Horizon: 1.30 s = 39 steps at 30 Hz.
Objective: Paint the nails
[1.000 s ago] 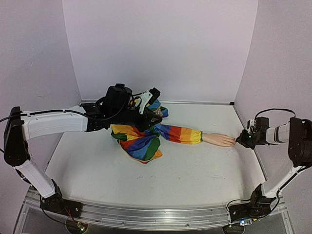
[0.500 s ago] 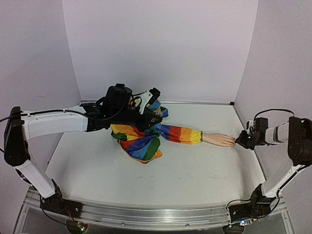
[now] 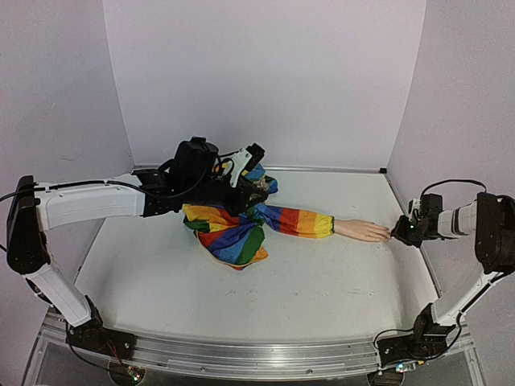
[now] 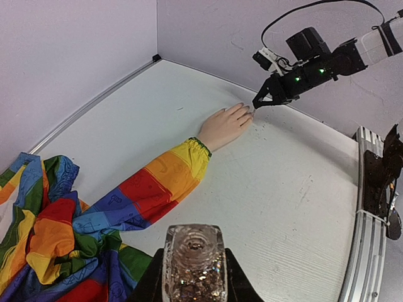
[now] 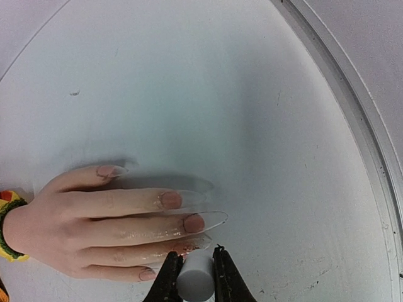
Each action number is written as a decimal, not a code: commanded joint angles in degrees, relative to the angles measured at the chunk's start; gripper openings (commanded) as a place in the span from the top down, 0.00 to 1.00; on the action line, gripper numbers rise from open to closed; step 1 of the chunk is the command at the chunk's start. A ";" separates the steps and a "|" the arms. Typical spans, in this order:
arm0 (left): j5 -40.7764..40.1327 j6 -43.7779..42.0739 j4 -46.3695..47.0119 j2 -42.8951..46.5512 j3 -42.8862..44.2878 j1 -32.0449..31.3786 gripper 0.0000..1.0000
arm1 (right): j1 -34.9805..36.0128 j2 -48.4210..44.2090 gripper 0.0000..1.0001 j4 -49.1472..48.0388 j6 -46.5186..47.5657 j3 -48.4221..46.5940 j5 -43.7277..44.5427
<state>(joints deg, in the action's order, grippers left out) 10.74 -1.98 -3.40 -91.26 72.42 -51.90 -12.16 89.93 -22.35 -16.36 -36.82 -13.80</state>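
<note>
right claw (image 3: 400,233) is almost closed, pinching a small white cylinder (image 5: 195,284) btw its two fingers (only the cylinder's rounded top shows in the wrist view). it sits just beside the fingertips of the mannequin hand (image 5: 94,233), at the tip of the finger next to the pinky; can't tell if anything actually touches. the hand lies flat, palm down on the tabletop (image 3: 306,297), fingers pointing at the right arm. the nails (image 5: 193,223) look pinkish-brown w/ long clear tips reaching past them, and some glittery specks show on the tip nearest the claw. a rainbow sleeve (image 3: 298,221) runs from the wrist back to a bunched heap of the same cloth. left claw (image 4: 193,286) is well apart from the hand, over that heap, clamped tight on a clear glitter bottle (image 4: 193,251) held upright, open neck up.
</note>
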 commanded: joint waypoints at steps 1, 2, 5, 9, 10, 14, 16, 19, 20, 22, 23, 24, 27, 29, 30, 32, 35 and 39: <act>-0.55 -1.05 3.00 0.77 3.00 0.36 1.00 | 0.30 -0.15 1.00 -0.06 -0.07 -1.86 1.89; -0.59 -1.08 3.04 0.82 3.05 0.30 1.00 | 0.30 -0.11 1.00 -0.06 -0.14 -1.88 2.12; -0.63 -1.10 3.05 0.82 3.08 0.31 1.00 | 0.30 -0.26 1.00 -0.06 -0.16 -1.94 3.07; -0.55 -1.02 3.02 0.93 2.99 0.32 1.00 | 0.30 -1.44 1.00 0.05 -0.48 -1.73 3.91; -0.55 -0.95 3.04 1.00 2.97 0.31 1.00 | 0.30 -1.95 1.00 0.10 -0.58 -1.62 3.99; -0.55 -0.68 3.00 1.63 2.60 0.32 1.00 | 0.30 -4.21 1.00 1.17 -0.81 -0.93 1.27; -0.57 -0.53 3.05 1.76 2.47 0.33 1.00 | 0.38 -4.56 1.00 1.74 -0.58 -0.74 -1.17; -0.28 -0.09 3.00 1.73 2.38 0.31 1.00 | 0.47 -5.10 1.00 1.78 -0.13 -0.16 -1.54; -0.15 0.02 3.04 1.78 2.44 0.35 1.00 | 0.47 -5.01 1.00 1.78 -0.12 -0.10 -1.41; -0.02 0.13 3.00 1.88 2.46 0.32 1.00 | 0.53 -4.38 1.00 1.74 0.05 -0.16 -2.15; -0.02 0.13 3.04 1.92 2.53 0.32 1.00 | 0.62 -3.93 1.00 1.70 0.14 -0.25 -2.43; -0.02 0.13 3.05 1.95 2.51 0.31 1.00 | 0.71 -3.40 1.00 1.70 0.18 -0.41 -2.57; -0.02 0.21 3.02 1.86 2.62 0.35 1.00 | 0.80 -2.62 1.00 1.53 0.28 -0.84 -2.61; 0.01 0.22 3.00 1.83 2.64 0.32 1.00 | 0.83 -2.42 1.00 1.36 0.29 -0.94 -2.50; -0.02 0.24 3.04 1.86 2.57 0.36 1.00 | 0.83 -2.21 1.00 1.34 0.32 -1.01 -2.61; -0.10 0.31 3.04 1.88 2.55 0.31 1.00 | 0.83 -1.69 1.00 1.30 0.28 -1.19 -2.80; -0.19 0.22 3.04 1.80 2.55 0.30 1.00 | 0.91 -1.26 1.00 1.34 0.19 -1.39 -2.76; -0.20 0.05 2.99 1.63 2.66 0.34 1.00 | 0.91 -1.01 1.00 1.26 0.19 -1.54 -2.66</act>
<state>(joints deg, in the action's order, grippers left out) 10.74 -1.65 -3.42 -91.26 72.42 -51.90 -11.60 88.40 -21.69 -16.49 -36.80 -15.66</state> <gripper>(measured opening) 0.221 0.158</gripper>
